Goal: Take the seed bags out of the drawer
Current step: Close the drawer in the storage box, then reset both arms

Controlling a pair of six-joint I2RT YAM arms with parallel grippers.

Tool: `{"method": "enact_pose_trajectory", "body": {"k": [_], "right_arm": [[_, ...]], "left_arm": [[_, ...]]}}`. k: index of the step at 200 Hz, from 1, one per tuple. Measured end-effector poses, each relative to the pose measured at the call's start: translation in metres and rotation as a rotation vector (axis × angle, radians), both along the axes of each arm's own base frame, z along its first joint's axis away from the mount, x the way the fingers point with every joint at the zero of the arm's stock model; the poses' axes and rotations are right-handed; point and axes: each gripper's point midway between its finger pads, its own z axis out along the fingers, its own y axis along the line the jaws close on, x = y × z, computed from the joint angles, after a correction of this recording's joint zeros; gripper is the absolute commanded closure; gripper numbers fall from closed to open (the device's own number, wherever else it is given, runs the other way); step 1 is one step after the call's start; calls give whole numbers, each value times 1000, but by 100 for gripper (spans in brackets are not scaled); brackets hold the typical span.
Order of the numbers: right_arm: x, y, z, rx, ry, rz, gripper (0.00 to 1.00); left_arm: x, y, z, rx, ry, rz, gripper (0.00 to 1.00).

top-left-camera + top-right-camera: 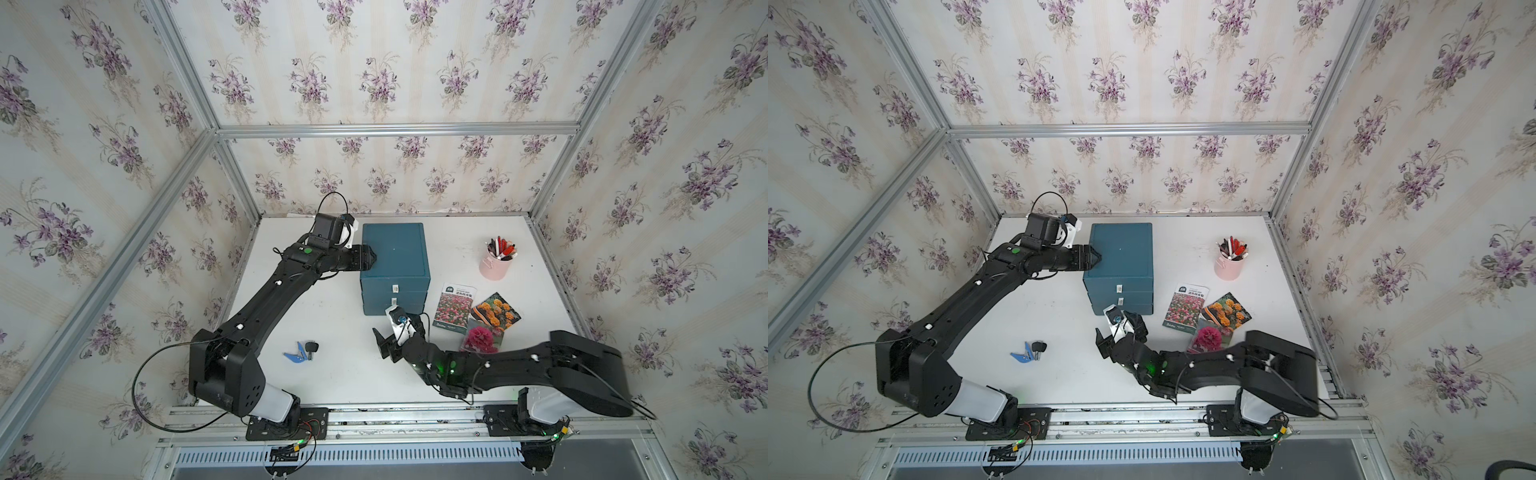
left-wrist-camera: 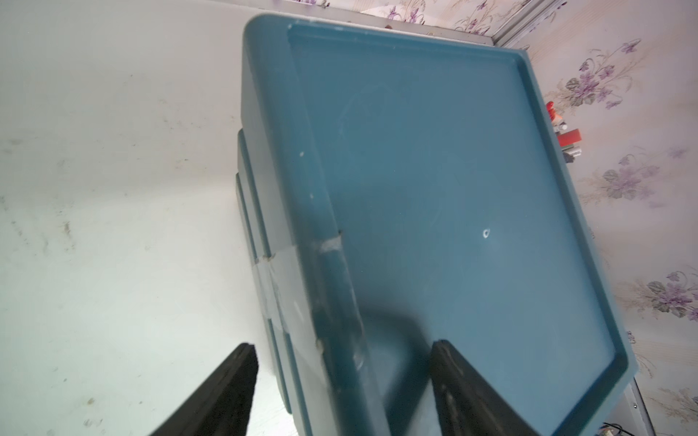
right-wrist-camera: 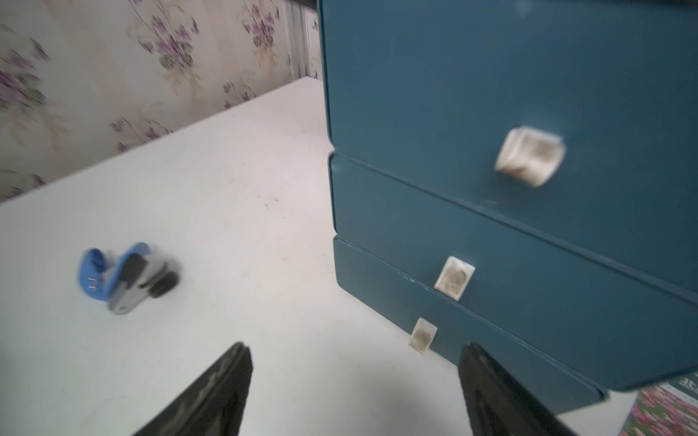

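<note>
White tabletop [image 1: 332, 320], seed bags [image 1: 490, 316] near right claw [image 1: 384, 345]

Bright, soft, even light; right wrist view motion-blurred, top views bowed at the edges.

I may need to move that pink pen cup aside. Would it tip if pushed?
Probably, if pushed high: the pink cup stands upright and narrow, and the pens stick out above its rim, raising the weight. A low push likely slides it on the smooth white table.
</note>
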Motion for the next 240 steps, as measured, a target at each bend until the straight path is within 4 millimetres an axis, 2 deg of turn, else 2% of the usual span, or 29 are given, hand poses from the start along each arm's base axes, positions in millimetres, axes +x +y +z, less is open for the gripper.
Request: {"method": "enact_pose_trajectory", "body": {"k": [19, 34, 48, 65, 78, 92, 109, 125, 136, 139, 147, 152, 168, 182, 194, 216, 240], "right_arm": [[-4, -24, 46, 78, 12, -36, 6], [-2, -43, 88, 136, 6, -82, 4], [12, -66, 123, 172, -3, -162, 1], [39, -108, 155, 194, -23, -340, 0], [55, -137, 165, 188, -35, -459, 1], [70, -166, 169, 164, -59, -572, 0], [81, -190, 161, 94, -82, -668, 0], [94, -219, 149, 49, -85, -777, 0], [107, -260, 140, 67, -76, -904, 0], [108, -266, 138, 70, -73, -920, 0], [114, -303, 127, 95, -65, -1025, 0], [117, -319, 120, 107, -60, -1066, 0], [119, -373, 78, 81, -7, -1235, 0], [119, -399, 44, 46, 60, -1320, 0], [110, -419, 15, 7, 86, -1406, 0], [93, -440, -27, -86, 107, -1498, 0], [86, -456, -54, -137, 131, -1579, 0]], "left_arm": [[-9, 11, 7, 47, 30, 28, 18], [-14, 16, 24, 57, 20, 40, 16], [-14, 19, 51, 46, -36, 55, 15], [-18, 26, 94, 29, -144, 85, 10], [-25, 37, 125, 25, -237, 122, 5], [-34, 52, 149, 34, -329, 181, 0], [-44, 75, 167, 62, -437, 263, 0], [-51, 99, 172, 114, -519, 359, 0], [-52, 117, 168, 168, -558, 438, 0], [-53, 124, 166, 190, -570, 463, 0], [-53, 136, 158, 248, -585, 510, 0], [-53, 143, 155, 281, -595, 533, 0], [-49, 167, 130, 413, -587, 610, 0], [-45, 189, 101, 512, -540, 668, 0], [-43, 208, 70, 585, -476, 718, 0], [-42, 232, 10, 679, -372, 759, 0], [-53, 261, -56, 751, -257, 809, 0]]}}
